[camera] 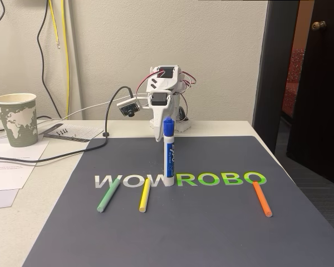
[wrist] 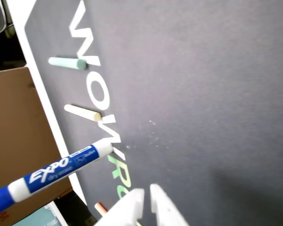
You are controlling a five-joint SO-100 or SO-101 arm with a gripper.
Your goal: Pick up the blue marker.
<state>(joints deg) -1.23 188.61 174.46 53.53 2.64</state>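
Note:
The blue marker (camera: 168, 157) stands upright on the dark mat (camera: 211, 228), blue cap on top, its base on the white and green lettering. In the wrist view the marker (wrist: 61, 167) slants toward the lower left, with its base on the lettering. My gripper (camera: 157, 138) hangs behind the marker and slightly left of it in the fixed view, fingertips pointing down near the mat's far edge. From the wrist, my gripper (wrist: 147, 197) shows two white fingertips nearly together with nothing between them. It is apart from the marker.
A green stick (camera: 108, 194), a yellow stick (camera: 145, 194) and an orange stick (camera: 262, 198) lie on the mat in front. A paper cup (camera: 16, 119), papers and cables sit at the left. A brown box (wrist: 14, 141) lies beyond the table edge.

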